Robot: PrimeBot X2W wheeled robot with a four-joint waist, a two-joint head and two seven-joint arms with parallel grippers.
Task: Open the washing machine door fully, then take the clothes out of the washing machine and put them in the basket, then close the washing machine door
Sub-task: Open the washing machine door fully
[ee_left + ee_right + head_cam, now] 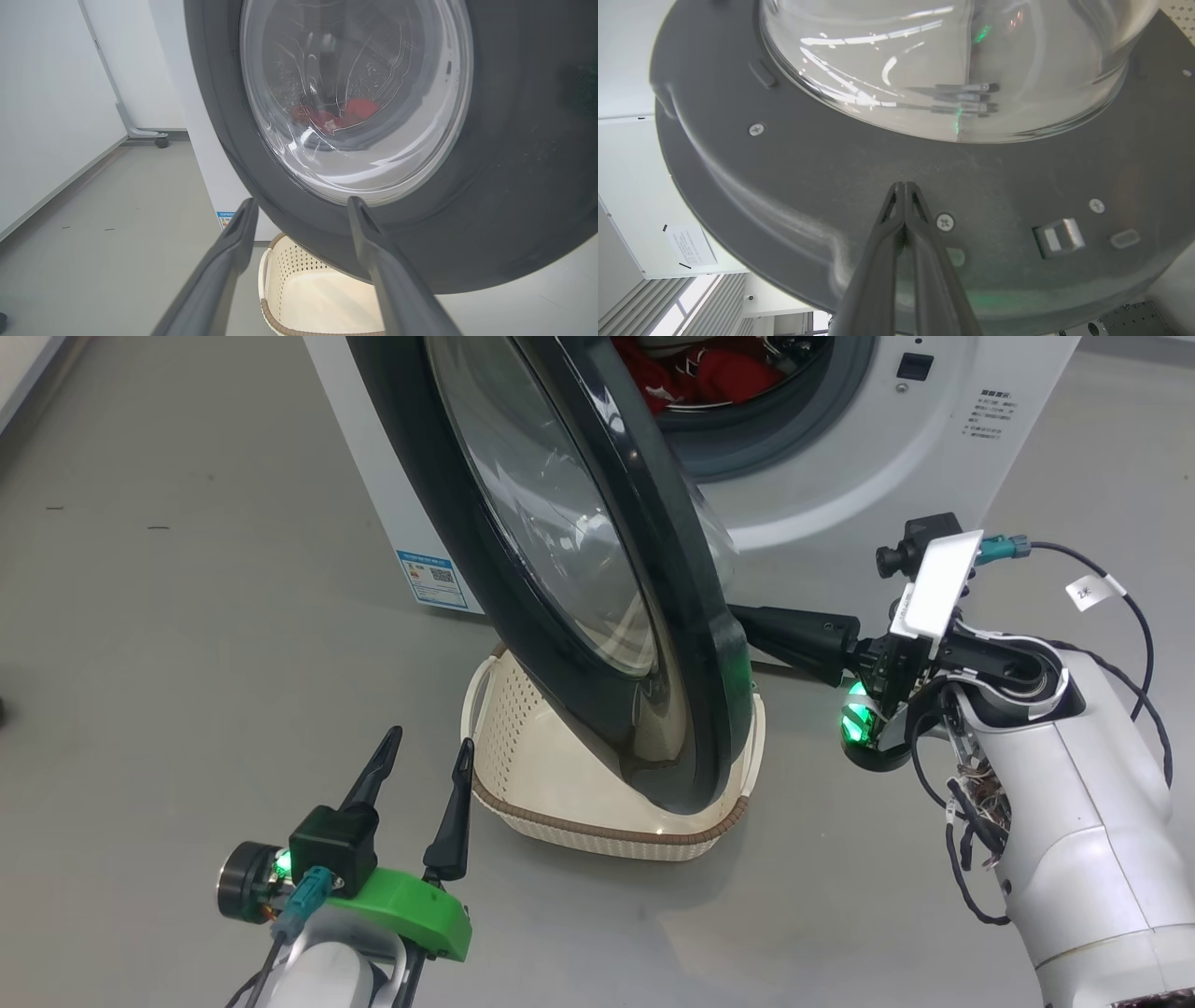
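Observation:
The white washing machine (pixel 840 476) stands at the top of the head view with its black, glass-bowled door (pixel 672 569) swung partway out, edge-on to me. Red clothes (pixel 709 373) lie in the drum and show through the glass (pixel 345 114). The cream basket (pixel 523 709) sits on the floor directly under the door. My right gripper (pixel 752 621) is shut, its tips (pixel 903 184) pressed against the door's dark inner face (pixel 808 177) just below the bowl. At the lower left my left gripper (pixel 429 742) is open and empty, short of the door's outer face (pixel 514 163).
A blue label sticker (pixel 431 579) marks the machine's lower left front. Grey floor spreads to the left of the basket (pixel 299 275). A white wall and a wheeled stand foot (pixel 161 140) lie beyond the machine's side. Loose cables hang off my right forearm (pixel 1074 784).

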